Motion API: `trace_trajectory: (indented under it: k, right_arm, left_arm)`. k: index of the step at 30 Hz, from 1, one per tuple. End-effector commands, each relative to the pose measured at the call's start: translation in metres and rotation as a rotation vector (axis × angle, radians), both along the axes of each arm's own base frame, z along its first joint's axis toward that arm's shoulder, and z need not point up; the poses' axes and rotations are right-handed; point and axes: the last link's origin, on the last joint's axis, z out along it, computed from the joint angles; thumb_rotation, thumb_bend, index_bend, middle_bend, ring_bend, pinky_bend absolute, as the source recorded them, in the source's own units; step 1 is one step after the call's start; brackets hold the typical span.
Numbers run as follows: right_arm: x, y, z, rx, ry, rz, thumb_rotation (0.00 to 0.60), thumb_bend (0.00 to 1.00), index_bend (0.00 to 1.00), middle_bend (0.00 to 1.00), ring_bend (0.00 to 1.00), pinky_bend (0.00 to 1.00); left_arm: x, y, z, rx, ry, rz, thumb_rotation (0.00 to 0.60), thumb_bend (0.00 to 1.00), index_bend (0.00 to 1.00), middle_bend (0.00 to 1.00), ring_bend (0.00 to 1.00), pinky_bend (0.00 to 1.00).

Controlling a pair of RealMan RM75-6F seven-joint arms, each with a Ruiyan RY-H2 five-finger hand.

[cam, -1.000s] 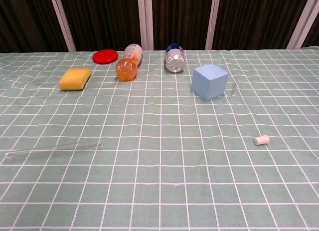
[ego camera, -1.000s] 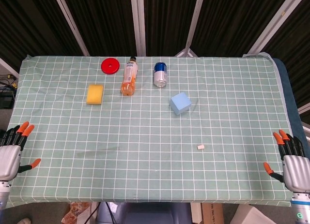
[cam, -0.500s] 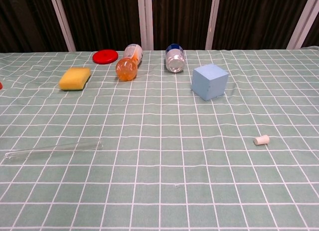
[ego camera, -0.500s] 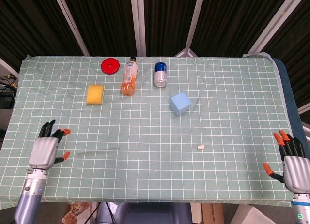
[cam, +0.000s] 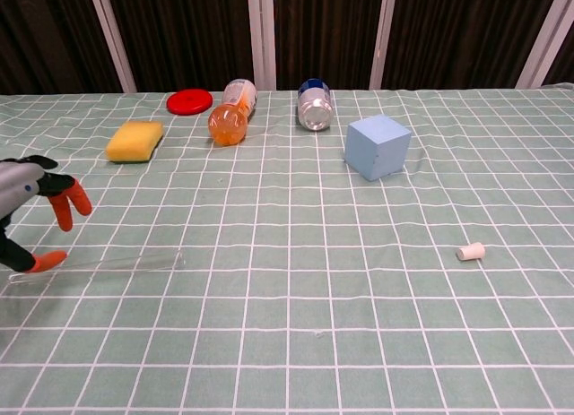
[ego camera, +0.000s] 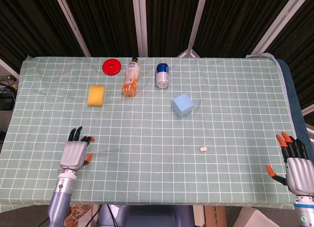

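The clear glass tube (cam: pixel 97 267) is the hardest thing to make out: in the chest view it lies flat as a thin, see-through rod on the green checked cloth of the surface (cam: pixel 296 343), while in the head view it is only a faint streak on the cloth. Its near end sits just beside the thumb tip of the left robot hand (cam: pixel 31 220), whose orange-tipped fingers (cam: pixel 73 200) are spread apart above the tube with nothing between them; whether the thumb touches the glass cannot be told. That hand is cut off by the picture's left edge in the chest view, but the head view shows all of it (ego camera: pixel 75 152), palm down, on its grey forearm. The right robot hand (ego camera: pixel 294 164) shows only in the head view, far from the tube at the opposite edge of the surface, fingers apart and holding nothing, its wrist cut by the lower frame edge. Beyond the tube lies a yellow sponge (cam: pixel 134 140), and farther back from the tube a red disc (cam: pixel 189 101), an orange drink bottle (cam: pixel 231 113) on its side and a can (cam: pixel 314 104) also on its side, its bottom toward the chest camera. A light blue cube (cam: pixel 378 146) stands well apart from the tube, and a small white stopper (cam: pixel 470 251) lies about level with the tube, far across the cloth.
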Motion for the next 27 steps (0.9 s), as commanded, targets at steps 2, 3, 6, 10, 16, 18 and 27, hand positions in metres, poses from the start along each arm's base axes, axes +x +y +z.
trace_trajectory:
  k: [2,3,6,10,16,18,27]
  right_arm:
    - [0.0,0.0,0.0,0.002,-0.002,0.0,0.6,0.31,0.0,0.0,0.0,0.0]
    - [0.0,0.0,0.0,0.002,-0.003,0.0,0.6,0.31,0.0,0.0,0.0,0.0]
    - [0.0,0.0,0.0,0.004,-0.005,0.0,0.6,0.31,0.0,0.0,0.0,0.0]
    - [0.0,0.0,0.0,0.004,-0.007,0.0,0.6,0.31,0.0,0.0,0.0,0.0]
    - [0.0,0.0,0.0,0.007,-0.012,-0.004,0.6,0.31,0.0,0.0,0.0,0.0]
    - [0.0,0.0,0.0,0.008,-0.013,-0.005,0.6,0.31,0.0,0.0,0.0,0.0]
    - [0.0,0.0,0.0,0.008,-0.016,-0.005,0.6,0.31,0.0,0.0,0.0,0.0]
  left_arm:
    - [0.002,-0.001,-0.014,-0.021,0.021,0.014,0.6,0.43,0.35,0.4,0.04,0.0]
    - [0.003,-0.002,-0.017,-0.026,0.024,0.016,0.6,0.43,0.35,0.4,0.04,0.0]
    - [0.005,-0.002,-0.024,-0.037,0.032,0.023,0.6,0.43,0.36,0.41,0.04,0.0]
    - [0.007,-0.001,-0.03,-0.043,0.033,0.034,0.6,0.43,0.38,0.42,0.04,0.0]
    - [0.007,0.001,-0.041,-0.05,0.046,0.05,0.6,0.43,0.39,0.42,0.04,0.0]
    - [0.008,0.001,-0.042,-0.051,0.043,0.054,0.6,0.43,0.39,0.42,0.04,0.0]
    - [0.01,0.0,-0.045,-0.059,0.032,0.058,0.6,0.43,0.42,0.43,0.04,0.0]
